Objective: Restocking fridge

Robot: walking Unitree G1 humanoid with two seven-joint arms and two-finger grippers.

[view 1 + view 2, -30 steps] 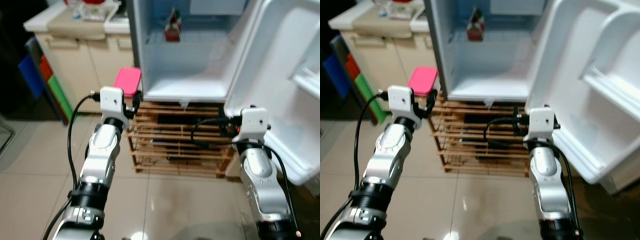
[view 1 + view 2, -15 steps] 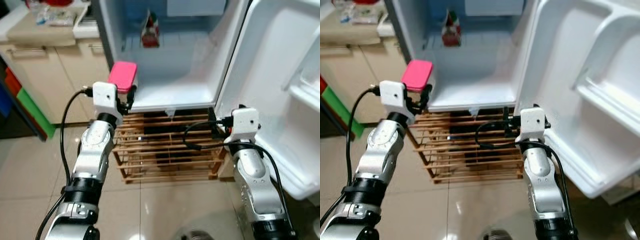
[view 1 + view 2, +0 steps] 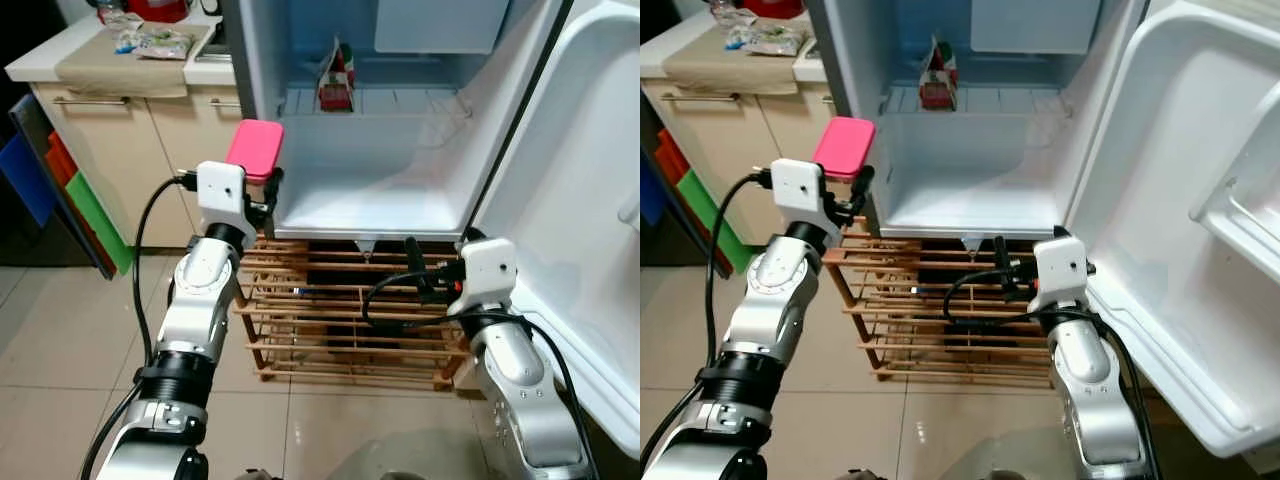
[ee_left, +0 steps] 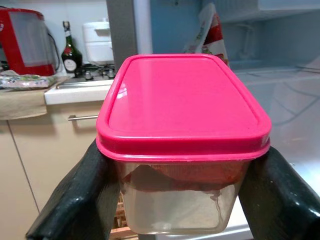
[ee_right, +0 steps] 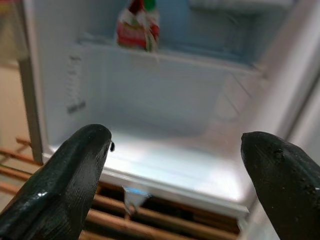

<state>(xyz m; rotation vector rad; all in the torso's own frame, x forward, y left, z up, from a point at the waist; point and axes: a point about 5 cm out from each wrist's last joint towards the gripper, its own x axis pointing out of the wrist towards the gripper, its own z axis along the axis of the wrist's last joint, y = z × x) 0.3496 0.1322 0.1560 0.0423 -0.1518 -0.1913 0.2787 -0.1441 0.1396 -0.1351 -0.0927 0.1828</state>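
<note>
A clear food container with a pink lid is held in my left gripper, which is shut on its sides, just outside the left wall of the open fridge. In the left wrist view both black fingers press against the container. My right gripper hangs open and empty below the fridge's front lip, its fingers spread wide. A red and green carton stands on the fridge's upper shelf. The lower compartment is bare.
The fridge door stands swung open on the right. A wooden slatted rack sits under the fridge. On the left is a counter with cabinets, with coloured boards leaning against it. Tiled floor lies in front.
The camera has shifted, and the fridge sits a bit right of centre. My left gripper still holds the pink-lidded container by the fridge's left wall. The right gripper stays open beneath the fridge.
</note>
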